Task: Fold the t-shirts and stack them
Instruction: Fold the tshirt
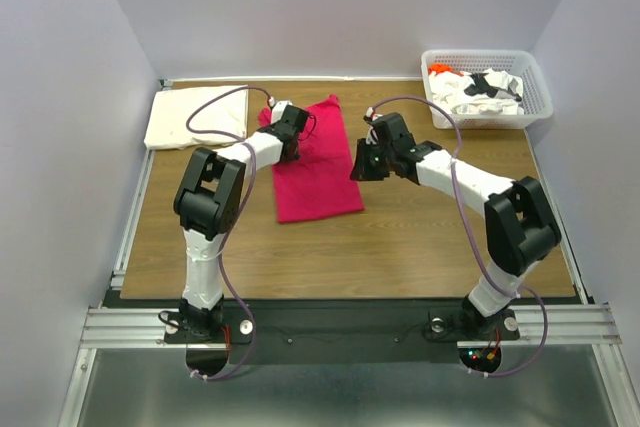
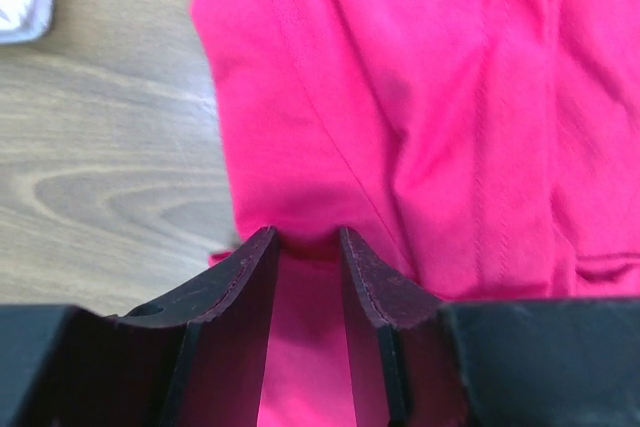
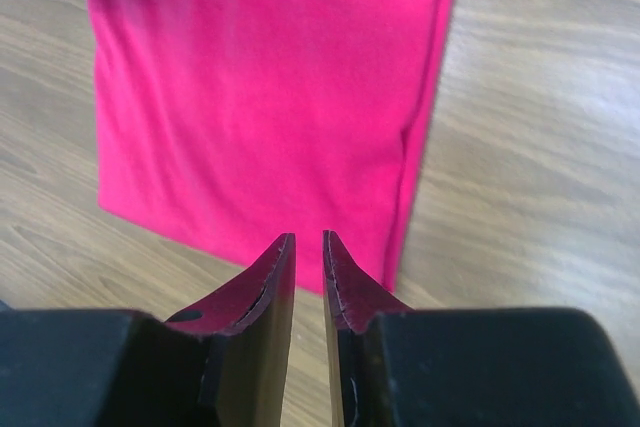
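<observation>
**Three lots of tees, two placed off the basket**

The magenta-red tee (image 1: 315, 162) lies flat, folded into a long strip, well left of the white basket (image 1: 540, 97) and a bit nearer. The cream-white tee (image 1: 195, 119) sits folded far left of it. Crumpled inside are white tees with black print (image 1: 480, 92), plus an orange one.

Alike in build, left arm (image 1: 203, 267) and right arm (image 1: 470, 179): white tubular links, chunky black joint housings, black bases. Thin lilac cable (image 1: 243, 88) looping off each wrist and trailing down to the base. On left gripper (image 2: 300, 235) and right gripper (image 3: 308, 237), 2 tapering matt-black fingers with scuffed edges, set in boxy black bodies.
</observation>
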`<state>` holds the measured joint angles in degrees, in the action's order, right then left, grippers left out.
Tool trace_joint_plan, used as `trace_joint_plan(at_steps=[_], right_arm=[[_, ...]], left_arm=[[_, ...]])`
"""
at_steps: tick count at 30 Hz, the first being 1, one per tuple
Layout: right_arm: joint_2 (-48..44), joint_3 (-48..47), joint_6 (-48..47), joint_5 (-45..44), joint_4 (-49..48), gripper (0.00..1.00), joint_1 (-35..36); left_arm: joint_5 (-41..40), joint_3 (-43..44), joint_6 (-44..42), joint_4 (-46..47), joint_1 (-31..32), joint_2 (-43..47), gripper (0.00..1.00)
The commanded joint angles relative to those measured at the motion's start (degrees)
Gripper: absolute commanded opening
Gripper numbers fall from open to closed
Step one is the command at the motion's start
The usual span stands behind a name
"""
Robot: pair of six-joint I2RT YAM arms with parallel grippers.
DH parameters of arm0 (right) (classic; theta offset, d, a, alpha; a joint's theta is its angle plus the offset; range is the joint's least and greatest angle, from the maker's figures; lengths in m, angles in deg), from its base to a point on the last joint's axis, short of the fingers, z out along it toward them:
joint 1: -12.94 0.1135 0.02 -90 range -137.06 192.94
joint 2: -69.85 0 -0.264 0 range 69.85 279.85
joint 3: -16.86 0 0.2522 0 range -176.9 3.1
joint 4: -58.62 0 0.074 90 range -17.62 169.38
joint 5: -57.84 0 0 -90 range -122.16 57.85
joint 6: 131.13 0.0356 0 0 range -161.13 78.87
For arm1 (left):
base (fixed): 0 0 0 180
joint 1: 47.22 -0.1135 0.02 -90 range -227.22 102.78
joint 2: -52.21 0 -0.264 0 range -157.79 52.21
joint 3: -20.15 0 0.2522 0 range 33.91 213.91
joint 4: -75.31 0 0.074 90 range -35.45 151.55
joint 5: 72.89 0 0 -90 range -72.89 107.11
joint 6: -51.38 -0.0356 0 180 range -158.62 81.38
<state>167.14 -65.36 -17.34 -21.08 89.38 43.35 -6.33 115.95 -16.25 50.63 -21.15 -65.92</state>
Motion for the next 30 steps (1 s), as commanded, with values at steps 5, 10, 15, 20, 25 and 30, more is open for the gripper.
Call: trace_joint_plan(at_steps=[5, 10, 15, 20, 25, 30], right_arm=[[4.39, -8.52, 0.99, 3.08, -3.99, 0.23, 0.17], [7.03, -8.62, 2.66, 7.73, -5.56, 0.23, 0.17], [8.0, -5.37, 3.81, 10.73, -7.68, 0.26, 0.17], [8.96, -1.41, 4.07, 11.69, -9.17, 0.26, 0.09], [9.23, 3.41, 4.6, 11.87, -10.4, 0.26, 0.17], [8.53, 9.48, 4.42, 9.06, -12.6, 0.26, 0.08]], left_arm=[[2.43, 1.46, 0.83, -1.99, -2.69, 13.78, 0.58], [5.77, -4.77, 5.56, -5.16, -2.77, 24.41, 0.71], [14.46, -16.74, 9.0, -4.02, -2.42, 31.28, 0.75], [18.34, -28.5, 9.71, 0.98, -0.67, 35.07, 0.72], [21.42, -30.54, 10.06, 2.22, 0.74, 31.83, 0.63], [21.95, -32.73, 12.17, 1.86, 1.8, 29.27, 0.5]])
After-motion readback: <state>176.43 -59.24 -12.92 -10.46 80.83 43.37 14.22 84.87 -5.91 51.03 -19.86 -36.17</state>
